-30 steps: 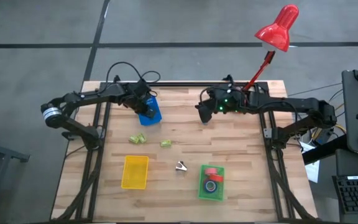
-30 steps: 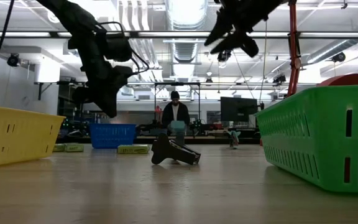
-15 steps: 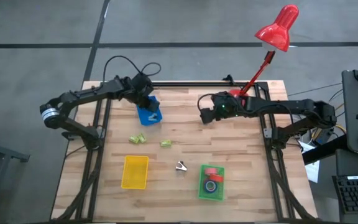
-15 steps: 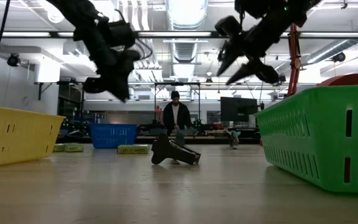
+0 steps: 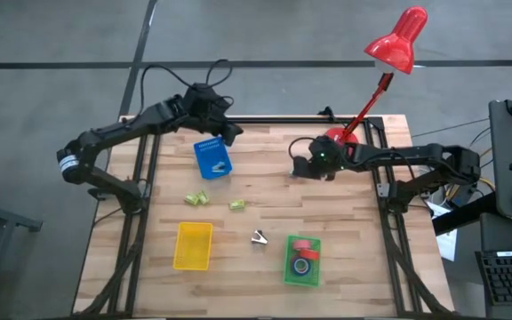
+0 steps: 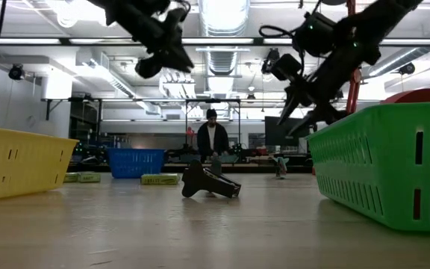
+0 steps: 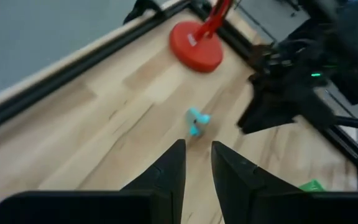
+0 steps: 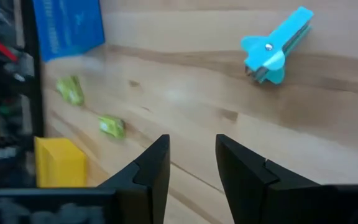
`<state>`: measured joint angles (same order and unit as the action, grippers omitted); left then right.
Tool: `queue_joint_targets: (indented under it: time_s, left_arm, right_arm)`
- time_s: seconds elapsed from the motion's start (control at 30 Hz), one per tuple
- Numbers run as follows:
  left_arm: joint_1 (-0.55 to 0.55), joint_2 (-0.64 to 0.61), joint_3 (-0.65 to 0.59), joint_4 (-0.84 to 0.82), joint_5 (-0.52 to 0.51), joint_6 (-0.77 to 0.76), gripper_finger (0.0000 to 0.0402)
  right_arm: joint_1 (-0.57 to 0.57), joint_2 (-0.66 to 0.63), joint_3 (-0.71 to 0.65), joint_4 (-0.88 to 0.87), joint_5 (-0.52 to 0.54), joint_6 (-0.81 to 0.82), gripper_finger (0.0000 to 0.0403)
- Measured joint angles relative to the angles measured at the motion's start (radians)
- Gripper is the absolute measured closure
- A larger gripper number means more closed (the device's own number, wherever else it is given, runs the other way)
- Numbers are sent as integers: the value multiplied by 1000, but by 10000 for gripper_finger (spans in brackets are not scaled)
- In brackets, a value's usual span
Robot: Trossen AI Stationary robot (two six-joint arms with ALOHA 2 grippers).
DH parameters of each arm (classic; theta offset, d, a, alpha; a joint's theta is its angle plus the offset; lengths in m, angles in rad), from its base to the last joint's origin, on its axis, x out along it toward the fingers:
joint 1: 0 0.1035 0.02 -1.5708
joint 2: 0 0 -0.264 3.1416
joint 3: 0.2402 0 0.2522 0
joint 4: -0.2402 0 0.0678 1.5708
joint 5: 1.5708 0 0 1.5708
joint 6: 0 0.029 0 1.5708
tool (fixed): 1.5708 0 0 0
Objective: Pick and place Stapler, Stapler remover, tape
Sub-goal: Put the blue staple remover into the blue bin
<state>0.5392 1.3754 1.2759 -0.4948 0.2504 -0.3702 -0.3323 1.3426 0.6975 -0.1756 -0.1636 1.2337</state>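
— Where are the claws?
— Left gripper (image 5: 228, 131) sits upper left of centre, fingers slightly apart, empty. Right gripper (image 5: 299, 166) is right of centre, parted, empty.
— The tape?
— Red tape (image 5: 302, 246) and blue tape (image 5: 302, 266) lie in the green tray (image 5: 288, 269), lower centre.

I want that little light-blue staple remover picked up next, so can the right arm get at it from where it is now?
Probably yes. The right gripper hangs just above the staple remover, which lies alone on bare table; its fingers are apart and nothing lies between.
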Motion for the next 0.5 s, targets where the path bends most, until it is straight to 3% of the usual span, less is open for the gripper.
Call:
queue_joint_targets:
  time_s: [0.5]
  left_arm:
    - [-73, 0, 112, 76, -1, 111, 321]
  right_arm:
    - [-89, 0, -262, 419, -46, 280, 289]
